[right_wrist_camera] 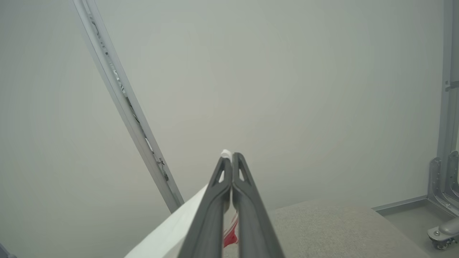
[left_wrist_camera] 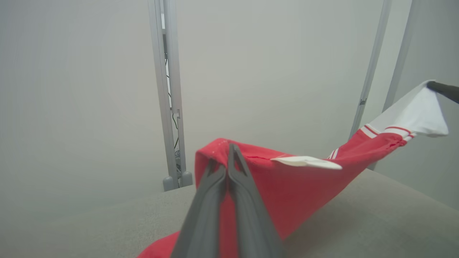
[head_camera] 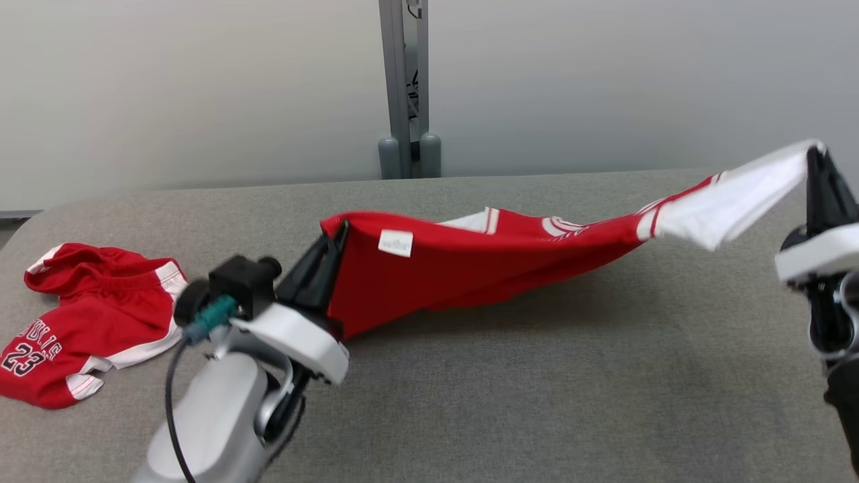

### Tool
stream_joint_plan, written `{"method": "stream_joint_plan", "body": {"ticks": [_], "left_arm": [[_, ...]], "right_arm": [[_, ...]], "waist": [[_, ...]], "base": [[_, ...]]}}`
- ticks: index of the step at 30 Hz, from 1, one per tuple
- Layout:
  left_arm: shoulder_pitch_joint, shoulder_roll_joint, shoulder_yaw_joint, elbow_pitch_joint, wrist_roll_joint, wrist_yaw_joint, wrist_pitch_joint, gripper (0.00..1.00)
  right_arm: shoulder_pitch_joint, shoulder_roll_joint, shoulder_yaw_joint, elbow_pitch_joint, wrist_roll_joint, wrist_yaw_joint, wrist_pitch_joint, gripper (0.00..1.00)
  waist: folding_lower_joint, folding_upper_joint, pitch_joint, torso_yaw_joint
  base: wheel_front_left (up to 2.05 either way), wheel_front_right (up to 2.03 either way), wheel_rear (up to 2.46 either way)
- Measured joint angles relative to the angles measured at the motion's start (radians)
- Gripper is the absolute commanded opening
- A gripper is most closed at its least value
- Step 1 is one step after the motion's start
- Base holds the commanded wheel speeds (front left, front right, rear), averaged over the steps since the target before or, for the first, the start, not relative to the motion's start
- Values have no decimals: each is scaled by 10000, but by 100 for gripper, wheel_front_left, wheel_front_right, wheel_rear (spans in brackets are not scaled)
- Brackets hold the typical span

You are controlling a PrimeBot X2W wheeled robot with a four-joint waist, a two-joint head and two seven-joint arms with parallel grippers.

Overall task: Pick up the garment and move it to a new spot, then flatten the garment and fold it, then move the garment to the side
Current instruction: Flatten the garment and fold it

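Grips the red corner of the garment (head_camera: 483,268) in the closed left gripper (head_camera: 339,235), low and near. Pinches its white hem in the closed right gripper (head_camera: 815,157), higher up and farther off. Slings the cloth between the two, sagging and seemingly brushing the surface (head_camera: 537,402) beneath. To flatten well: level both ends, draw apart evenly, lower together without twisting. Keep clear of the red shorts (head_camera: 87,329) lying well left of the left gripper.
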Motion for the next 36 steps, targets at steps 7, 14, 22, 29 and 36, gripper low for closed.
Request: {"method": "stream_joint_plan", "body": {"ticks": [7,14,22,29,36], "left_arm": [[-1487,351,0,-217,-10,-334,295,0],[-2834,510,-182,10,-182,-489,656,0],[-4022,462,-142,782,-198,-499,537,0],[-4298,414,-96,1170,-196,-466,307,0],[-4851,627,-385,1444,-84,-487,742,0]], "right_arm": [[-1945,-268,309,619,-286,0,142,0],[-3927,-63,36,1455,-366,0,353,0],[-5336,228,-376,2257,-1020,0,140,0],[-5619,539,-600,2194,-1946,0,12,0],[-5851,554,-732,2086,-2495,0,6,0]], "waist": [[0,0,-167,-185],[0,0,-332,-281],[0,0,-465,-373],[0,0,-478,-347],[0,0,-19,-311]], "base": [[0,0,0],[0,0,0],[0,0,0],[0,0,0],[0,0,0]]}}
